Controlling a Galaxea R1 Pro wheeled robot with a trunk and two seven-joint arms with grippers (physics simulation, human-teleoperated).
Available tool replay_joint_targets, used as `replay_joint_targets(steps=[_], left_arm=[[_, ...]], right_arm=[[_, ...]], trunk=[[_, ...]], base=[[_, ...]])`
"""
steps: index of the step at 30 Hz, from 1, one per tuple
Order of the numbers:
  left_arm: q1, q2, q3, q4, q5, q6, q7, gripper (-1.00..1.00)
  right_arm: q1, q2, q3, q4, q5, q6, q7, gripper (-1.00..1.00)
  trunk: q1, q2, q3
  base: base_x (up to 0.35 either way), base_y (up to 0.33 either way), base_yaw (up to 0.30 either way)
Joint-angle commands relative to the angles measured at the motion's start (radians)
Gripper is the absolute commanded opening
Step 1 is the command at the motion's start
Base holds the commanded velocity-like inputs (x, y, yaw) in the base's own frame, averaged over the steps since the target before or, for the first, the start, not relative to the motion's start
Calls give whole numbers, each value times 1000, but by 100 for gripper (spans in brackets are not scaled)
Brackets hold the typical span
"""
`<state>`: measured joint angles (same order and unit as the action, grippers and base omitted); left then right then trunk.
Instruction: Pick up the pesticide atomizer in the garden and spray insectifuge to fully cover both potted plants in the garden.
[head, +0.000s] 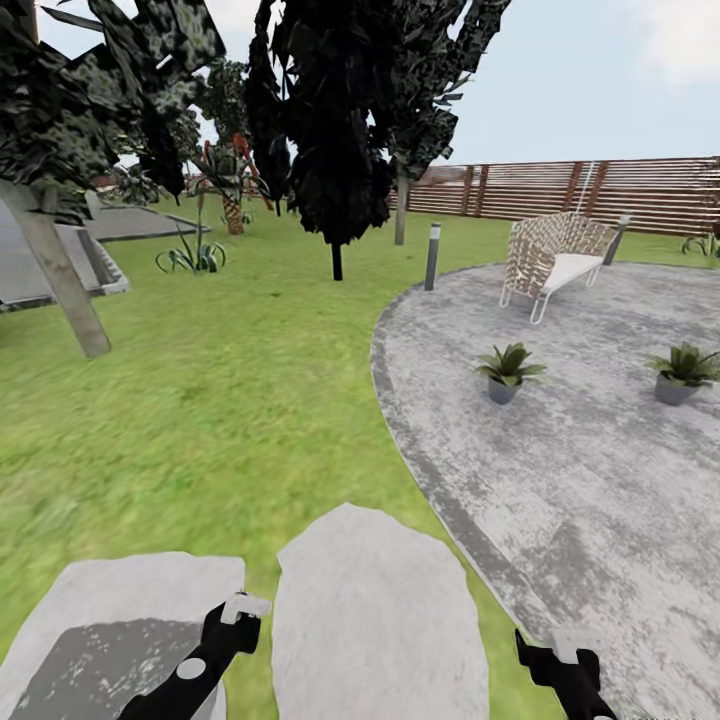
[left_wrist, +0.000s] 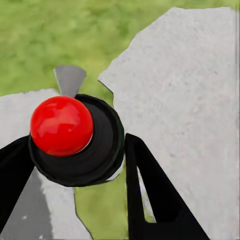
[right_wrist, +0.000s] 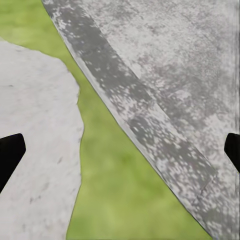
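Two potted plants stand on the round grey paving (head: 580, 500), one nearer the middle (head: 508, 368) and one at the right edge (head: 683, 368), both several steps ahead of me. My left gripper (head: 232, 618) (left_wrist: 77, 142) hangs low over the stepping stones, shut on the pesticide atomizer (left_wrist: 75, 140). Seen end-on, the atomizer is a round black body with a glossy red knob and a grey nozzle. My right gripper (head: 560, 650) (right_wrist: 120, 150) is open, nothing between its fingers, above the paving's dark rim and a grass strip.
Pale stepping stones (head: 375, 610) lie in the lawn right below me. A wicker seat (head: 552, 258) and a short lamp post (head: 432, 255) stand at the paving's far side, before a wooden fence (head: 600, 190). Dark trees (head: 335, 150) and a spiky clump (head: 190, 258) lie to the left.
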<state>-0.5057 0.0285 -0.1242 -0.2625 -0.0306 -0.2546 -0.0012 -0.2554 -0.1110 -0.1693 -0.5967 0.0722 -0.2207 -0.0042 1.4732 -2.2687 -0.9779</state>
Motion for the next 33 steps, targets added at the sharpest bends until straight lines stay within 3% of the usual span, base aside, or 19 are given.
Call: replay_joint_targets(steps=[1,33], left_arm=[[0,1,-2,0,-3,-3,0,-100],[0,1,-3,0,-3,-5,0,-100]], right_arm=[[-1,1,-2,1,8,-3,0,100],[-1,1,-2,0,8,-3,0,100]], trunk=[[0,0,-1],[0,0,-1]], base=[[241,-188,-299],[241,-188,-299]])
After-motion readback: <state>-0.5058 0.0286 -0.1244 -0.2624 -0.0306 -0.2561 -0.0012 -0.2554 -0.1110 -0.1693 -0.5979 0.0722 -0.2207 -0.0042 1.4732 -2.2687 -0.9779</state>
